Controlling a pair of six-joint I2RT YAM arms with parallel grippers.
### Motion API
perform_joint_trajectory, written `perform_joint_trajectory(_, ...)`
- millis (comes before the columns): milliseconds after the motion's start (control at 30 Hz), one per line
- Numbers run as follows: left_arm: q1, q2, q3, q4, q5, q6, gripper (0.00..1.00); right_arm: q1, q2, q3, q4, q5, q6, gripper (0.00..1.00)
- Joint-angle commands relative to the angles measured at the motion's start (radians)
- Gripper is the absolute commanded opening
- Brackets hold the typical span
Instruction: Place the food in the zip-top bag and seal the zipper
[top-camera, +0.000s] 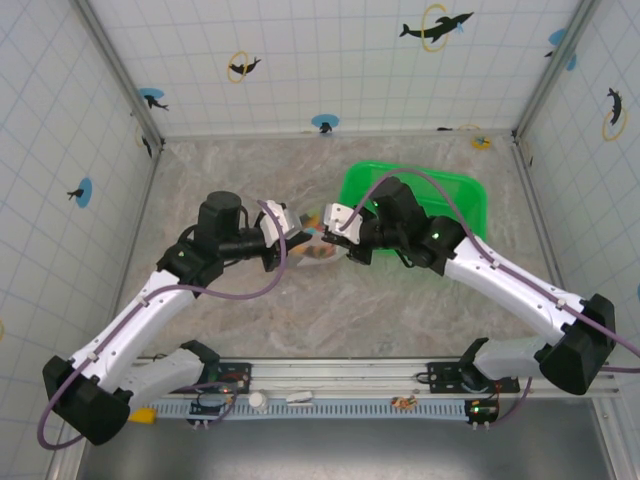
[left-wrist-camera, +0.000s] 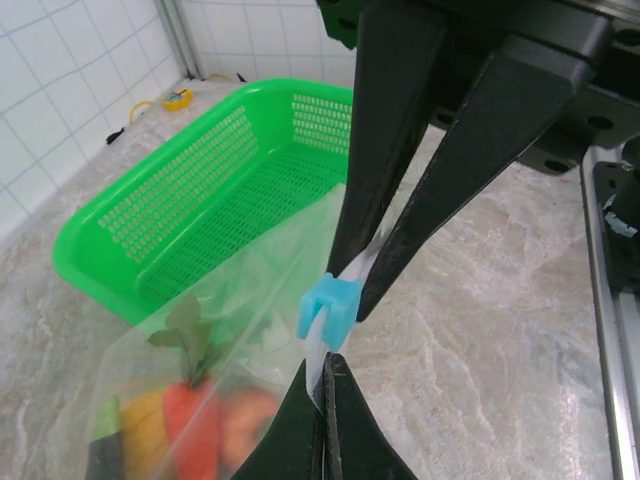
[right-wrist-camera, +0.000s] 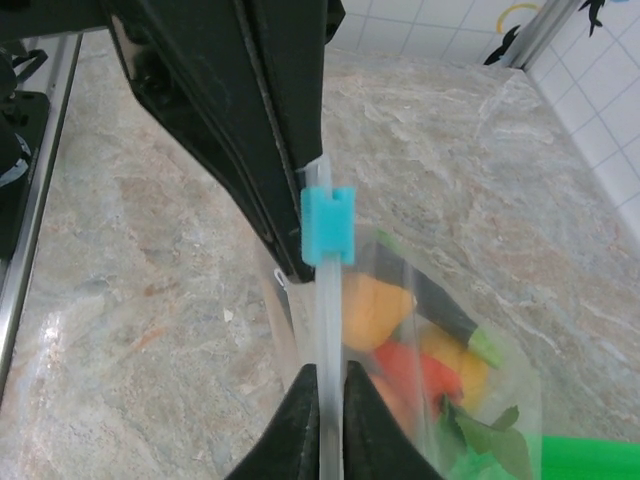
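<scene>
The clear zip-top bag (left-wrist-camera: 250, 300) hangs between both grippers above the table, with the food inside it. In the left wrist view an orange carrot (left-wrist-camera: 187, 425) with green leaves shows through the plastic. The right wrist view shows an orange piece (right-wrist-camera: 370, 312), a red piece (right-wrist-camera: 412, 365) and a dark eggplant (right-wrist-camera: 447, 308). A blue slider (left-wrist-camera: 328, 308) sits on the pale zipper (right-wrist-camera: 327, 330). My left gripper (left-wrist-camera: 327, 365) is shut on the zipper just below the slider. My right gripper (right-wrist-camera: 328, 378) pinches the same strip from the other side. In the top view both meet at the bag (top-camera: 318, 250).
The green mesh basket (top-camera: 440, 195) stands right behind the bag, at the back right, with nothing in it (left-wrist-camera: 200, 200). Bare marble table (top-camera: 350, 310) lies in front. Tiled walls close the back and sides. A metal rail (left-wrist-camera: 610, 330) runs along the near edge.
</scene>
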Motion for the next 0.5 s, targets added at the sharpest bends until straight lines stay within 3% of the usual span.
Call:
perform_joint_trajectory(0,-0.002,-0.023,-0.001,-0.002,-0.012,0.048,0.00,-0.009,0.009,0.064,0.001,-0.090,0.020,0.19)
perform_joint_trajectory(100,-0.002,-0.022,-0.003,-0.001,-0.017,0.054,0.00,-0.001,0.039,0.115,-0.030,-0.180,0.043,0.28)
perform_joint_trajectory(467,-0.002,-0.028,-0.008,-0.004,-0.014,0.054,0.00,0.008,0.075,0.169,-0.014,-0.183,0.076,0.23)
